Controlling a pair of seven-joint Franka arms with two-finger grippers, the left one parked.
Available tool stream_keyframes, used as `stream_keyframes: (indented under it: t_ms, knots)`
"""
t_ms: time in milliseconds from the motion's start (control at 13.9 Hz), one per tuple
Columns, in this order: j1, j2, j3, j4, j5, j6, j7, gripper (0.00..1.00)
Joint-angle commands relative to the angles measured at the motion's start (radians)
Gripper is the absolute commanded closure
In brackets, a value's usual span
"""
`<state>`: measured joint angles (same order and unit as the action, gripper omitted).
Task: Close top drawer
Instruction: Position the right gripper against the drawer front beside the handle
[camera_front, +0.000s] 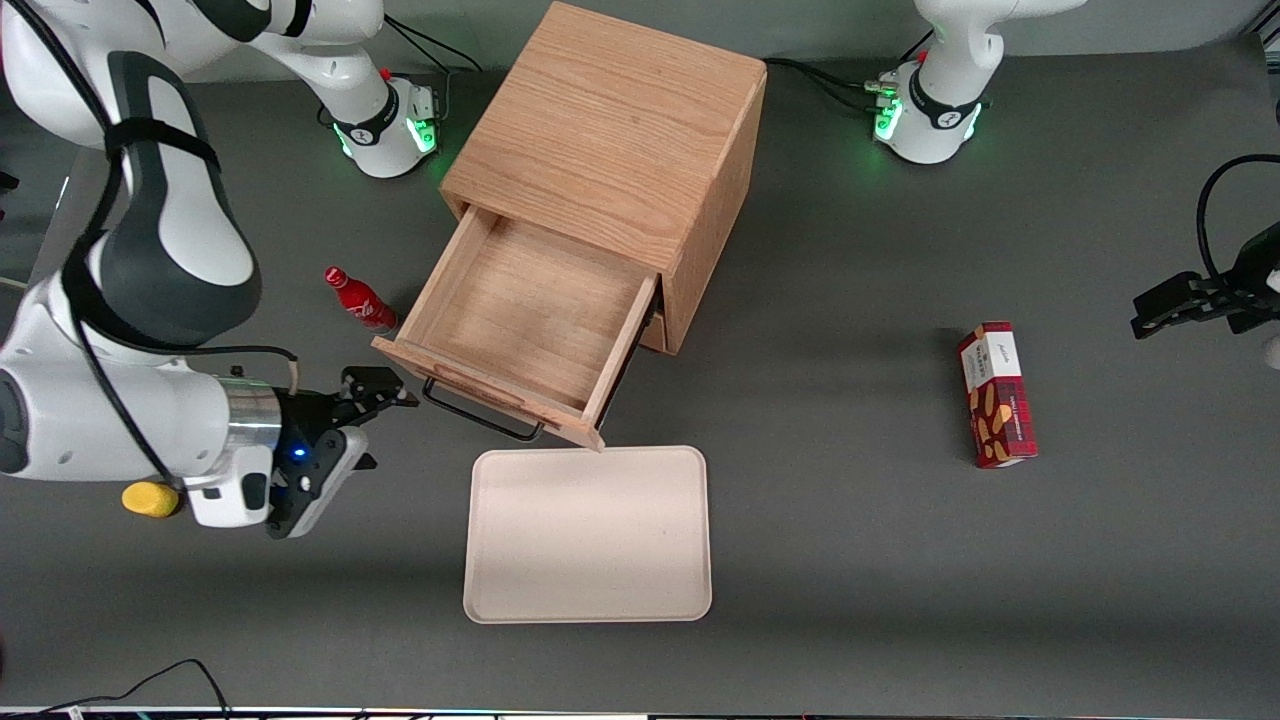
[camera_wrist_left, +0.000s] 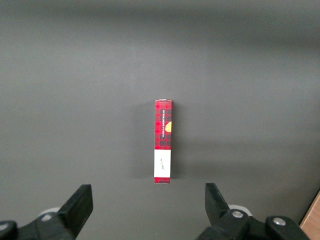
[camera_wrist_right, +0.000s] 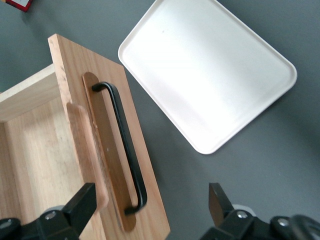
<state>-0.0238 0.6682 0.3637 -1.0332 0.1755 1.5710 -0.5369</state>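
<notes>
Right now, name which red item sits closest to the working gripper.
The small red bottle lying beside the open light oak top drawer, near the open gripper; the red plaid box lies toward the parked arm's end.

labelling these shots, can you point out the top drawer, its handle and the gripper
top drawer (camera_front: 525, 305): front view, on its bare inside floor.
handle (camera_wrist_right: 125, 145): right wrist view, on the middle of the black bar.
gripper (camera_wrist_right: 152, 200): right wrist view, midway between its open fingertips, in front of the drawer face.

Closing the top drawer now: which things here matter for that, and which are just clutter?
Job: top drawer, pulled out and empty; its black handle; gripper, open, beside the handle.

Lying about: tray, red bottle, biscuit box, yellow object.
</notes>
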Motion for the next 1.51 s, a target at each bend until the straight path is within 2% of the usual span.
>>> stream_keyframes:
  t_ms: [0,647,1438]
  knots:
    - [0.03,0.042,0.003,0.044,0.016,0.003,-0.023,0.0]
    - [0.07,0.06,0.001,0.002,-0.089,0.003,-0.031,0.0]
    - [0.079,0.068,0.003,-0.034,-0.148,0.01,-0.069,0.0]
